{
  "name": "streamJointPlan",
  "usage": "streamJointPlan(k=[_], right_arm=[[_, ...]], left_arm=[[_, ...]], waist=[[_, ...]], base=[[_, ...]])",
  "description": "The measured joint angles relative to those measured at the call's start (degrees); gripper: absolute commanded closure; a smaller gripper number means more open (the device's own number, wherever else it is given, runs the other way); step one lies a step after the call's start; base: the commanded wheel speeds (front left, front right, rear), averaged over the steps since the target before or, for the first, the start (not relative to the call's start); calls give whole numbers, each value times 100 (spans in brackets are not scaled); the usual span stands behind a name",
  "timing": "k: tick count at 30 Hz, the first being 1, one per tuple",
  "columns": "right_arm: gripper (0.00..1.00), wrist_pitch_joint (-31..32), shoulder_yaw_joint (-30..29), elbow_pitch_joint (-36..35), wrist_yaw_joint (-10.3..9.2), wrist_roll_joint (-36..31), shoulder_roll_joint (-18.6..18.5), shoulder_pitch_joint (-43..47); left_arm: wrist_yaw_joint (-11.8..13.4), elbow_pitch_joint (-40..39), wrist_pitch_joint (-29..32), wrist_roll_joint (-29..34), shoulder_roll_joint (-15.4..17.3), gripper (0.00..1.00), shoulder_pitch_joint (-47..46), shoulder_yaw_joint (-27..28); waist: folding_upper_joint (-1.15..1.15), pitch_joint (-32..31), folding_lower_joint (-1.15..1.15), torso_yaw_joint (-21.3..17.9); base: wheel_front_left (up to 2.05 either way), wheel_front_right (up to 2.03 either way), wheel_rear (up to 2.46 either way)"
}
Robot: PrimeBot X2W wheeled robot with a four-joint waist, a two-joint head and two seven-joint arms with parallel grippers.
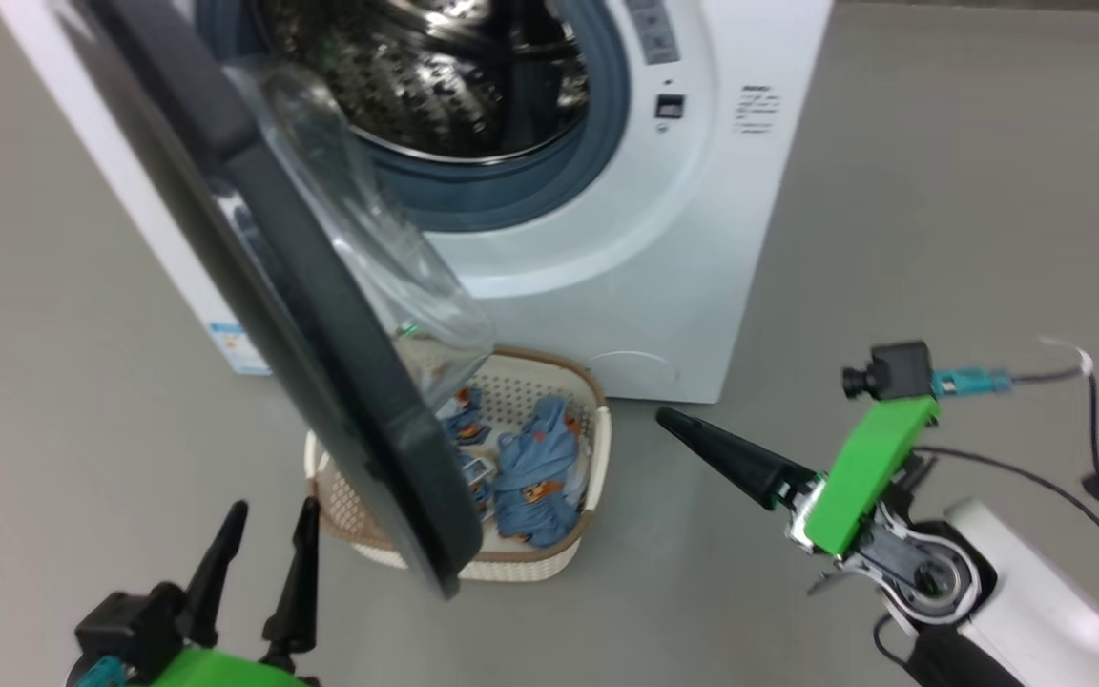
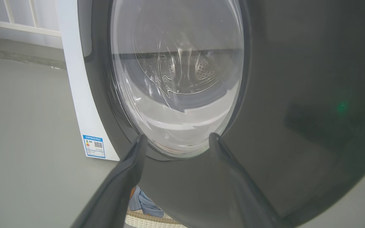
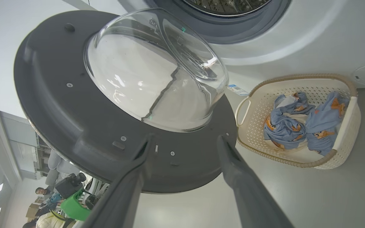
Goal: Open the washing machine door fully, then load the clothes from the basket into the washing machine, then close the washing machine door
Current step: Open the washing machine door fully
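While the door (image 1: 321, 286) hangs ajar, right gripper's (image 3: 185, 138) fingers (image 3: 233, 171) point toward it, apart.

There's the white boxy washing machine (image 1: 664, 286) with a grey-blue rubber seal (image 1: 511, 203), glossy black-rimmed round door (image 1: 349, 382) with clear glass centre, and a cream perforated plastic basket (image 1: 530, 565), brown woven rim, showing light blue fabric clothes (image 1: 535, 468) printed orange-brown.
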Motion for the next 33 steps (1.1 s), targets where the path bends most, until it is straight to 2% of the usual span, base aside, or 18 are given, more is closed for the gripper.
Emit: streamJointPlan(k=[13, 22, 25, 29, 33], right_arm=[[0, -1469, 247, 25, 0, -252, -550, 712], [0, -2613, 434, 178, 0, -411, -957, 1240], [0, -3015, 543, 371, 0, -704, -1087, 1311], [0, -3201, 557, 692, 0, -1218, -1091, 1328], [0, -3214, -221, 838, 0, -2118, -918, 1346]], left_arm=[[0, -115, 0, 0, 65, 0, 335, 376], [0, -116, 0, 2, 37, 0, 416, 546], [0, -110, 0, 2, 27, 0, 482, 591], [0, -111, 0, 8, 22, 0, 524, 636], [0, -110, 0, 11, -14, 0, 525, 660]], waist=[[0, -262, 0, -596], [0, -336, 0, -772], [0, -365, 0, -815], [0, -362, 0, -860], [0, -367, 0, -879]], base=[[0, 0, 0], [0, 0, 0], [0, 0, 0], [0, 0, 0], [0, 0, 0]])
